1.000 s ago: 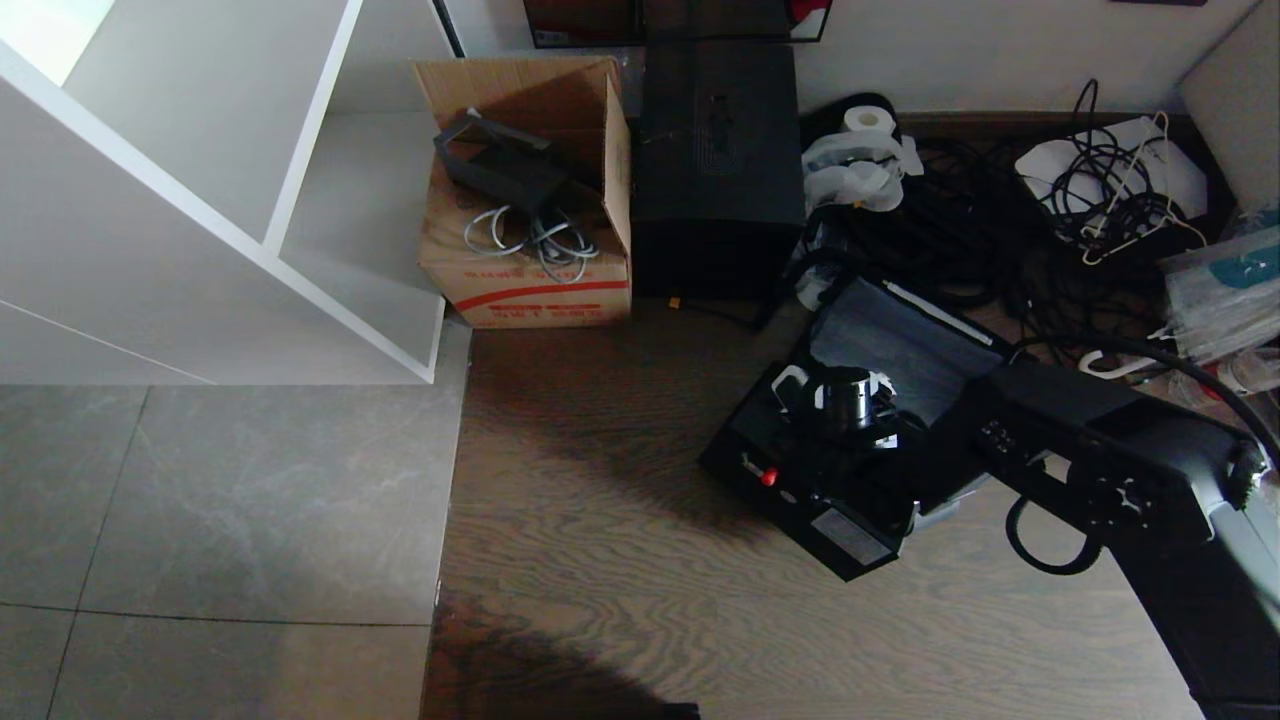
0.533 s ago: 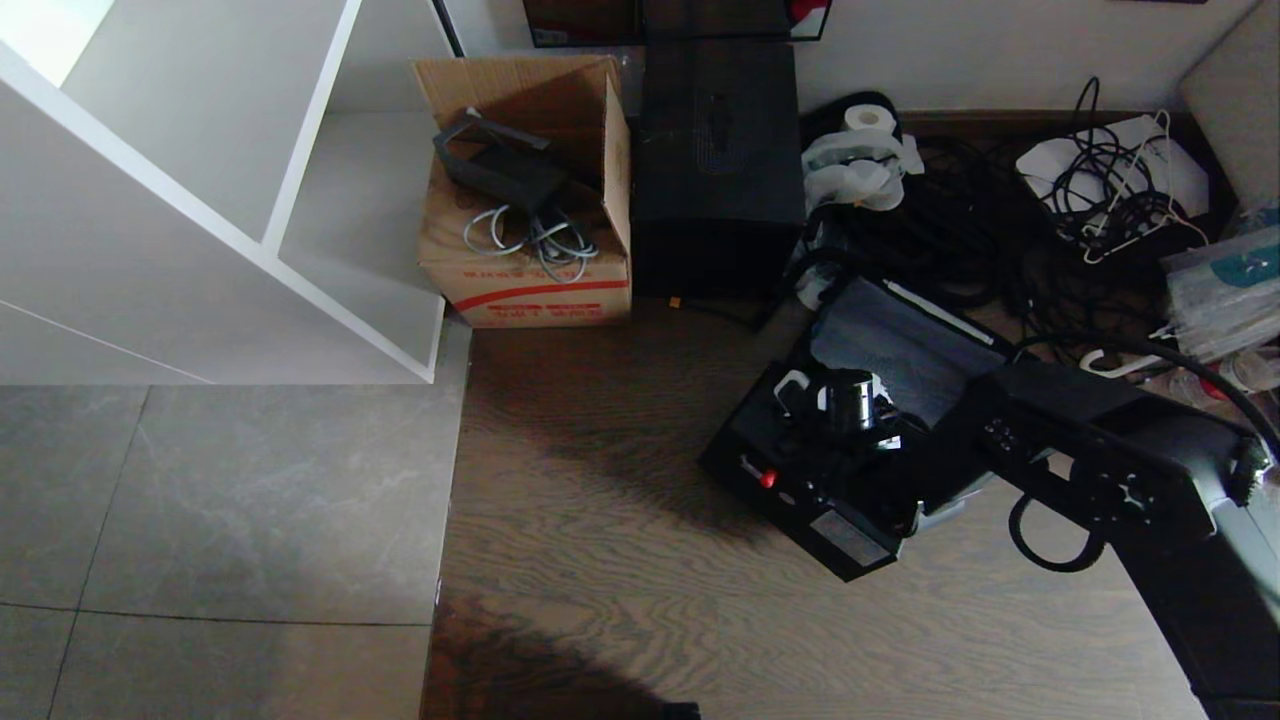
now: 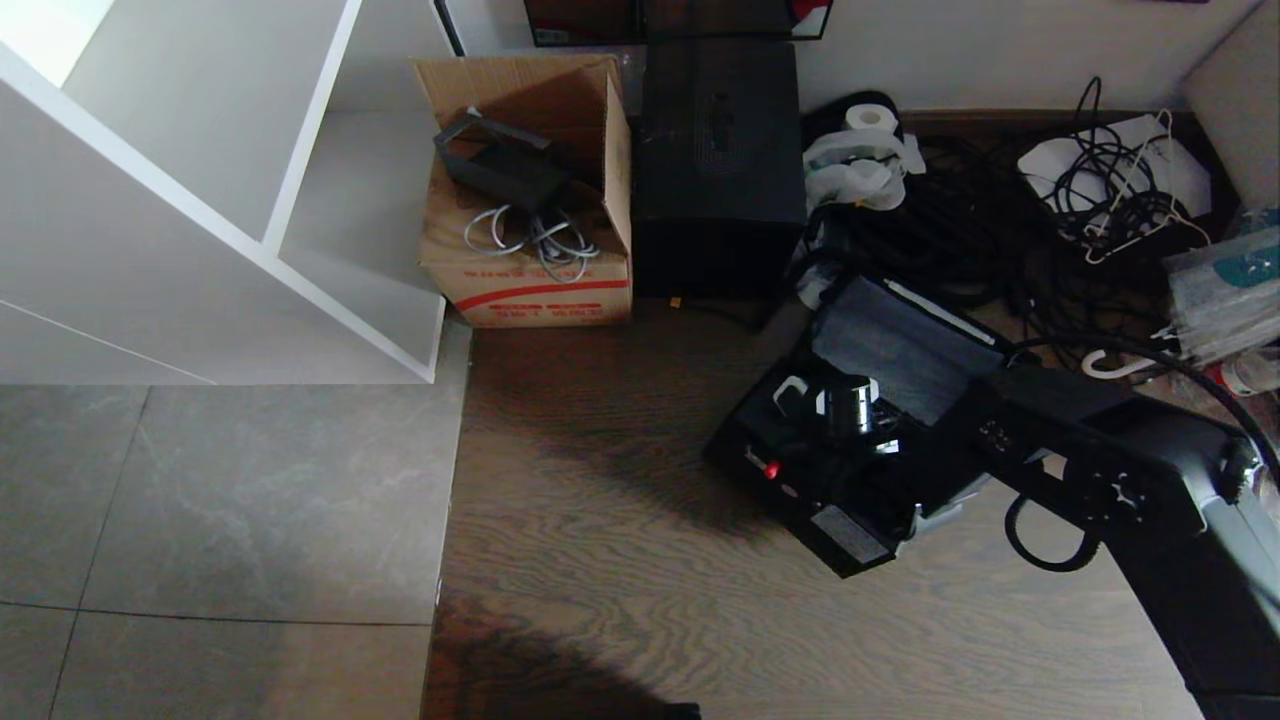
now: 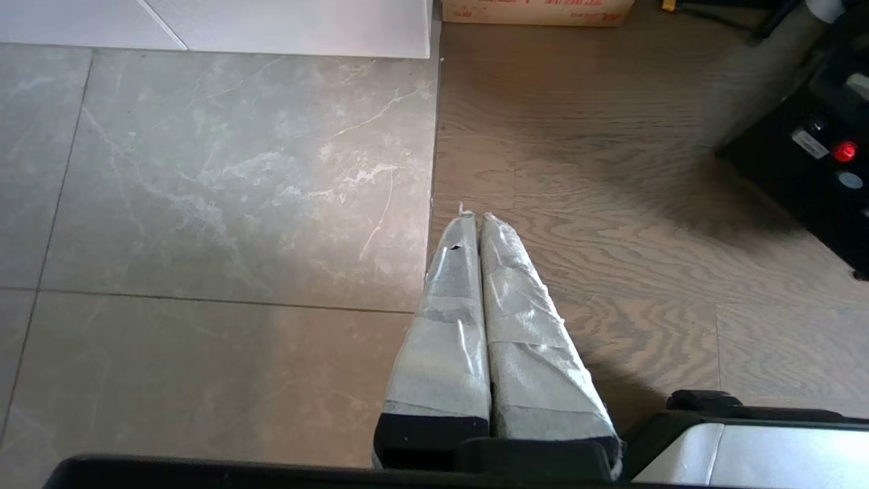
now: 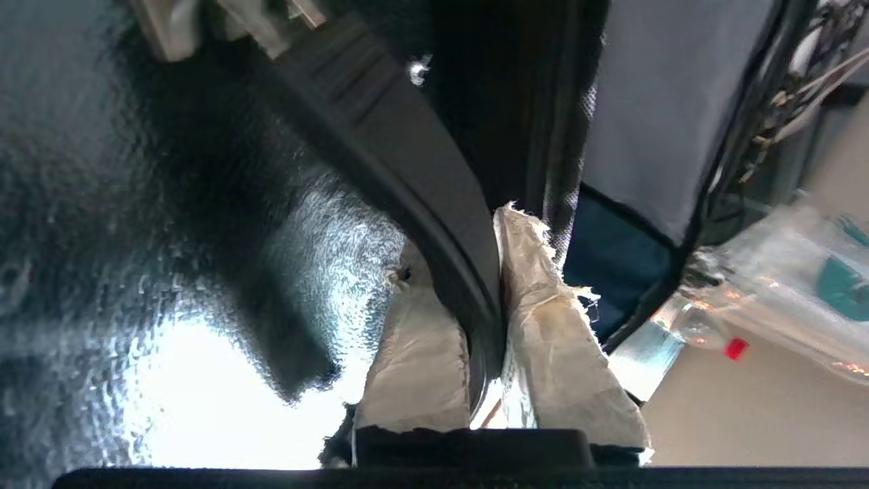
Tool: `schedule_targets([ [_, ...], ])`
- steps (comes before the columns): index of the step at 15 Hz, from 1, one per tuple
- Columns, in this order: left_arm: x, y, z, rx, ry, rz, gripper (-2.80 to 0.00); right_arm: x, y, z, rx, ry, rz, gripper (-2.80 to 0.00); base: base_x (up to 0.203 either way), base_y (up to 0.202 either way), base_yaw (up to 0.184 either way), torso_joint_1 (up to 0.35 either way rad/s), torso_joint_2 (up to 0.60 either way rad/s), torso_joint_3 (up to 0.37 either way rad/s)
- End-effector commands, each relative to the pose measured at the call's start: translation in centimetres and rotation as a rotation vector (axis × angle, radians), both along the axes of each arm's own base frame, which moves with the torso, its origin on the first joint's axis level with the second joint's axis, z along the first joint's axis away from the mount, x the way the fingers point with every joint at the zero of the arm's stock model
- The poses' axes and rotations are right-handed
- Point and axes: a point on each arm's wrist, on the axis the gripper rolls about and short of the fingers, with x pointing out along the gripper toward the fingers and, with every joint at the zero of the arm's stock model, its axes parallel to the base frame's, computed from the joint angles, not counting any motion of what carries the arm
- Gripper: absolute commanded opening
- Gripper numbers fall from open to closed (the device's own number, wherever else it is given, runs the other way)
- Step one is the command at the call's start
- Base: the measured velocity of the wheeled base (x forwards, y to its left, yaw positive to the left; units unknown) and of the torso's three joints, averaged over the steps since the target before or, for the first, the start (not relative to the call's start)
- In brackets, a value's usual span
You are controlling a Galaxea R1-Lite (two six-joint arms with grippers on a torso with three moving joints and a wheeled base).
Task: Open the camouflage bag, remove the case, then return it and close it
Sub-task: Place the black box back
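Clutter along the back wall of the floor

A cardboard box (image 3: 525, 215) holding grey cables touches a tall black box (image 3: 718, 150); a tissue roll (image 3: 868, 118) and tangled black cables (image 3: 960, 235) lie toward the floor's right edge.

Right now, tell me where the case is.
In the head view the case lies on the wood floor right of centre, in front of the camouflage bag's open flap; the right gripper is shut on its handle.

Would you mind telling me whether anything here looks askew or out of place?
The case sits skewed to the floorboards, partly out of the bag, whose flap lies open. The right tool is clamped on its handle. Loose cables sprawl behind.
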Motion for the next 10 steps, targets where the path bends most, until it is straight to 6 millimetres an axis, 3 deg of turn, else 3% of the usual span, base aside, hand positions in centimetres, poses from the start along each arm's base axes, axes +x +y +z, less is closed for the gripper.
schedule_targets([
  [1,0.0,0.0,0.0,0.0,0.0,0.0,-2.8,-0.4,0.1,0.3,-0.004,-0.003,-0.001,-2.8,0.0,0.0,0.0,0.0,0.0,0.0],
  [5,0.0,0.0,0.0,0.0,0.0,0.0,-2.8,-2.3,1.0,1.9,0.002,-0.009,0.029,-2.8,0.0,0.0,0.0,0.0,0.0,0.0],
  [10,0.0,0.0,0.0,0.0,0.0,0.0,-2.8,-5.6,1.3,5.3,0.015,-0.028,0.067,-2.8,0.0,0.0,0.0,0.0,0.0,0.0],
])
